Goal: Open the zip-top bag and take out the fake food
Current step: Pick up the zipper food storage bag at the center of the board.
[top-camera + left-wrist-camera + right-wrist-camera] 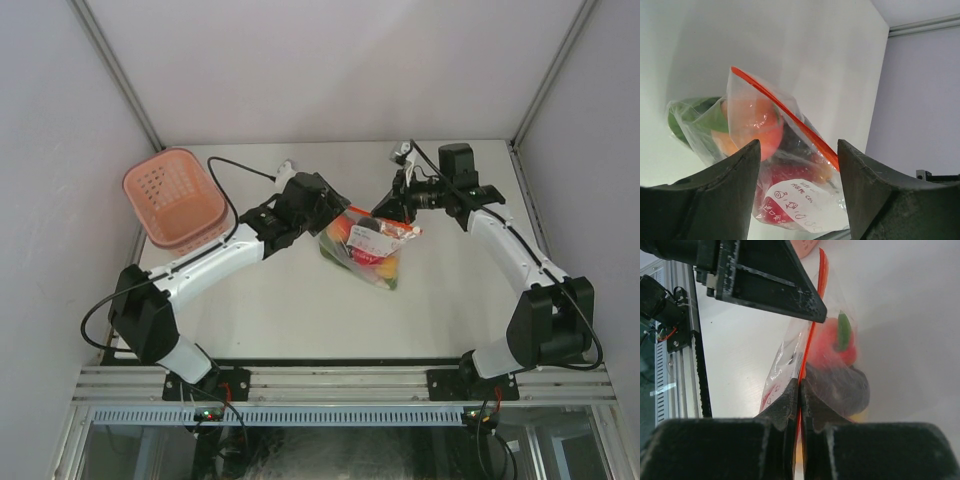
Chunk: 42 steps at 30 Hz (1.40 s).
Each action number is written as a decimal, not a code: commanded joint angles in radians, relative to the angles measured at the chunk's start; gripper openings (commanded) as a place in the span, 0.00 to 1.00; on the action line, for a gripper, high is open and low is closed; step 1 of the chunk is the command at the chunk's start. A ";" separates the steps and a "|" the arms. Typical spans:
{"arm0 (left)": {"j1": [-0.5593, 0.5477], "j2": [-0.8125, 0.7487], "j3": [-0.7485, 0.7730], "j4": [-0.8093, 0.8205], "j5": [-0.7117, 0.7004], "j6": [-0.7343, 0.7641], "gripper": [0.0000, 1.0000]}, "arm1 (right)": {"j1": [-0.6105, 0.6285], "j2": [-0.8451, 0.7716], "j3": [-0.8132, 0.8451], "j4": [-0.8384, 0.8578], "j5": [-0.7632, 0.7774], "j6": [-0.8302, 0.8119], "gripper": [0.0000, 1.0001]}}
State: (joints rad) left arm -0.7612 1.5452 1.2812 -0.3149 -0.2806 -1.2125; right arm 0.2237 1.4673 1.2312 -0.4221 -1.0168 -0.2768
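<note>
Right gripper (800, 390) clamped shut on the zipper strip (813, 325) of the zip-top bag (782, 365), mid table (280, 310). Left gripper (799, 150) gapes wide, straddling the bag, holding nothing. Risk: left pinches both walls, so the seal won't part, or the fake food (832, 340) weight pulls the strip free.
</note>
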 commanded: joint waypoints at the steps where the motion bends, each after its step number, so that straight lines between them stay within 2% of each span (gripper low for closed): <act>1: -0.004 0.013 0.069 -0.031 0.010 -0.022 0.67 | 0.038 -0.042 0.004 0.010 -0.029 -0.054 0.00; 10: -0.004 0.016 0.066 -0.009 0.009 -0.016 0.57 | 0.083 -0.042 0.004 -0.025 -0.033 -0.115 0.00; 20: -0.001 -0.008 0.021 0.106 0.018 0.086 0.10 | 0.086 -0.057 0.004 -0.059 -0.103 -0.175 0.00; 25: 0.021 -0.004 0.013 0.199 0.086 0.242 0.00 | 0.075 -0.071 0.004 -0.092 -0.163 -0.219 0.00; 28: 0.043 0.005 0.021 0.249 0.163 0.365 0.00 | 0.064 -0.095 0.004 -0.127 -0.183 -0.264 0.10; 33: 0.068 0.013 0.073 0.270 0.276 0.670 0.00 | 0.026 -0.156 0.004 -0.199 -0.232 -0.371 0.38; 37: 0.105 0.041 0.133 0.272 0.536 0.877 0.00 | 0.007 -0.211 0.004 -0.283 -0.233 -0.507 0.56; 40: 0.136 0.093 0.229 0.215 0.733 0.961 0.00 | 0.008 -0.257 0.004 -0.375 -0.223 -0.678 0.68; 42: 0.144 0.143 0.321 0.136 0.812 1.003 0.00 | 0.008 -0.282 0.004 -0.440 -0.219 -0.806 0.77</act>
State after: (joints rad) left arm -0.6426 1.6390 1.4067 -0.1474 0.2481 -0.4072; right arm 0.2344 1.2438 1.2308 -0.7219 -1.2102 -0.7959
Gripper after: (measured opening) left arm 0.010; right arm 0.705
